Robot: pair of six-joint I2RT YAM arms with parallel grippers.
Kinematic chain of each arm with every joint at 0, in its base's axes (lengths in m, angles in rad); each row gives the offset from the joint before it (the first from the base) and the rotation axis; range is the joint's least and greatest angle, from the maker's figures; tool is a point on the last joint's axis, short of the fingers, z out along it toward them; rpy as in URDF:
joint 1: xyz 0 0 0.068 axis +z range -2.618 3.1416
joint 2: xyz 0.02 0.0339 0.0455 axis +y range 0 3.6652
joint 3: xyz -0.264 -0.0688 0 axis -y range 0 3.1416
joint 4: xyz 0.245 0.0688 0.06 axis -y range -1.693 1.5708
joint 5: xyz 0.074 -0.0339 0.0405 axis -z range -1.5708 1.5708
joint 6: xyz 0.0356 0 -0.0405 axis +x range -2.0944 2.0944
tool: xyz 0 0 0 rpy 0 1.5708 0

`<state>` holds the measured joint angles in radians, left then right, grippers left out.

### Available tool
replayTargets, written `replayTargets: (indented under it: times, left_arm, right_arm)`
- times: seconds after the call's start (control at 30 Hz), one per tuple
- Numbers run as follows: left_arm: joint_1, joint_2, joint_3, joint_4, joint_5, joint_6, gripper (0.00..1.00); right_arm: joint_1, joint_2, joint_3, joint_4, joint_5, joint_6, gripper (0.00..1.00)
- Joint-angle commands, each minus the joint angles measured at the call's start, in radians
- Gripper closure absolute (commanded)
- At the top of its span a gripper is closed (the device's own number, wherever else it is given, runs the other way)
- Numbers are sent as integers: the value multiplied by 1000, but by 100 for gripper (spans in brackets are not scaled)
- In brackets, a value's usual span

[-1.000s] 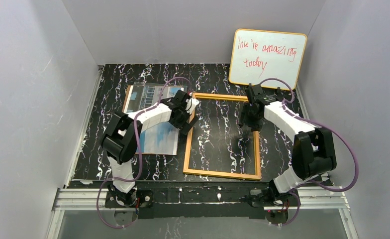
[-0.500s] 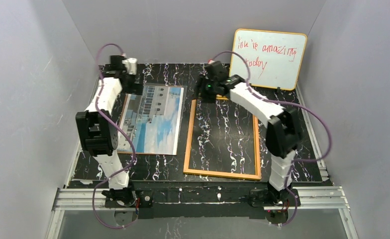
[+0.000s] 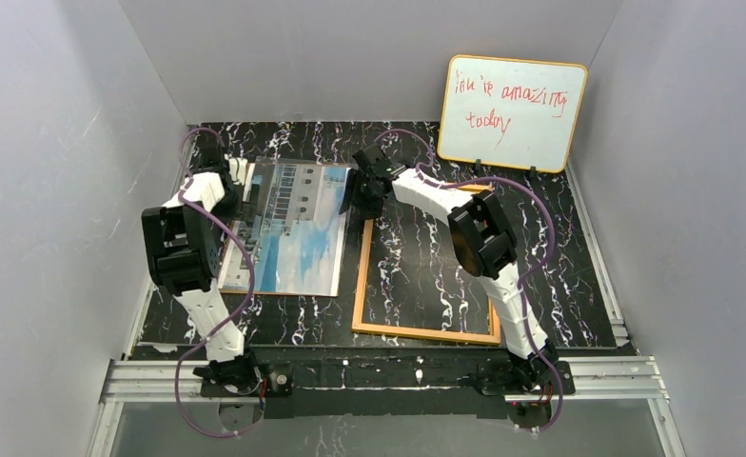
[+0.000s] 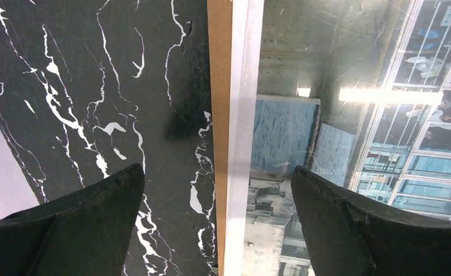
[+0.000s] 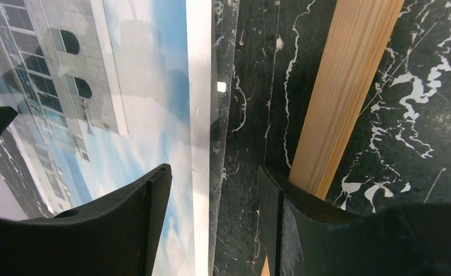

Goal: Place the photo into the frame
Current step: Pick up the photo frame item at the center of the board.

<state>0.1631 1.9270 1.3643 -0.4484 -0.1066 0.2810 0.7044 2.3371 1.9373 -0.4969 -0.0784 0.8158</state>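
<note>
We see the left gripper wide open and the right gripper part open. Both are empty, astride opposite edges of the photo, presumably to lift it toward the frame.

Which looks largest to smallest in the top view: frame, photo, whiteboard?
1. frame: largest.
2. photo and whiteboard: look about alike; the whiteboard stands farther back, so I won't rank them.
</note>
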Motion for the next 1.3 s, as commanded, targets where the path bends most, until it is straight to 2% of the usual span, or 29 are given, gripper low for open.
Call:
replayTargets:
  times: [0.0,0.27,0.5,0.83,1.27]
  left_arm:
    - [-2,-15,-33,55,9,40,2]
    - [-3,21,-111,107,-44,100,2]
    - [-12,30,-149,105,-28,149,2]
    - [-24,49,-150,97,-25,177,2]
    - [-46,39,-159,95,-35,191,2]
  right_arm:
    - [-3,8,63,11,43,34,34]
    - [-2,74,80,11,116,59,35]
    - [-3,120,110,48,86,91,36]
    - [-3,-30,-29,300,-75,149,37]
    - [9,-152,-88,413,-164,191,39]
